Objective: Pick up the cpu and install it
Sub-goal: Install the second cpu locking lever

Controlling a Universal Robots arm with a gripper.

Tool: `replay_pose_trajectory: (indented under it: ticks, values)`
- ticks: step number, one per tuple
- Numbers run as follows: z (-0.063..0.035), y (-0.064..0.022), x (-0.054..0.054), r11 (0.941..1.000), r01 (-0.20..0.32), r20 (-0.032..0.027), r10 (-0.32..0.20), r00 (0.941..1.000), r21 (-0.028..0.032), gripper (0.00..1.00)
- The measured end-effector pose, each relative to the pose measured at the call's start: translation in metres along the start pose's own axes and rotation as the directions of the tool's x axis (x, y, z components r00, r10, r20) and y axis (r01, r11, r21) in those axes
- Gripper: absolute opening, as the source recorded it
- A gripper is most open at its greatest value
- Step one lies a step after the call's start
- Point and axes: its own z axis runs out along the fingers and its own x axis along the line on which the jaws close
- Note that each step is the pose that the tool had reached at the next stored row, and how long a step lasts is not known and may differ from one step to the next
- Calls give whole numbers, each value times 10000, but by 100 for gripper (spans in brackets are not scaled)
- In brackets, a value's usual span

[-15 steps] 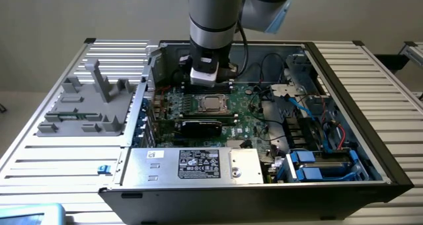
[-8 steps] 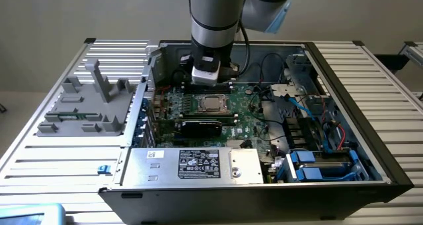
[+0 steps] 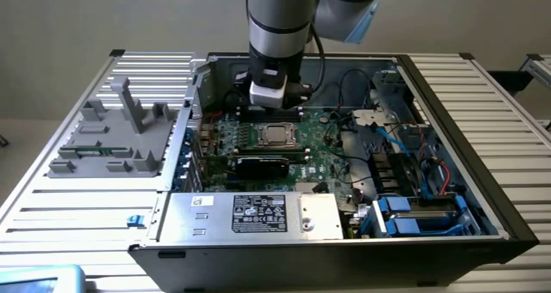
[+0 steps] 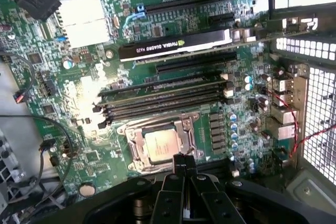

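One cpu (image 4: pixel 161 146): seated in socket (image 4: pixel 135 148), board centre, 6 o'clock of my claw (image 4: pixel 183 162) in the outside view.
Claw: closed, empty, just above.
Handling: light, rigid, slick lid, fragile underside; hold by edges.

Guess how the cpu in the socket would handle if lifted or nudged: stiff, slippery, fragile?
The cpu looks like a thin flat plate with a metal top, so probably rigid and light. Its shiny lid suggests it could be slippery. Lying flat inside the socket frame, it likely won't slide sideways if nudged.

cpu (image 4: pixel 160 145) | shiny silver-tan square | flat, seated in motherboard socket
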Motion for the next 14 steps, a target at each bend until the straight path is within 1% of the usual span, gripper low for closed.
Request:
replay_pose_trajectory:
  ticks: [1, 3, 5, 8, 9, 10, 11, 12, 13, 14]
  values:
    - [4, -15, -4, 9998, -7, -41, 7, 10000, -193, 11]
    - [11, -43, -9, 9985, -20, -116, 14, 9999, -543, 11]
    - [19, -73, -15, 9960, -37, -191, 20, 9998, -893, 11]
    - [33, -124, -25, 9899, -66, -305, 23, 9995, -1417, 11]
    - [37, -140, -29, 9872, -78, -346, 23, 9994, -1591, 11]
    - [41, -159, -33, 9840, -90, -396, 19, 9992, -1779, 11]
    - [47, -178, -36, 9810, -100, -444, 14, 9990, -1936, 11]
    - [50, -198, -41, 9782, -109, -487, 8, 9988, -2076, 11]
    - [52, -220, -45, 9760, -117, -523, 3, 9986, -2174, 11]
    - [51, -250, -52, 9742, -123, -557, -3, 9984, -2252, 11]
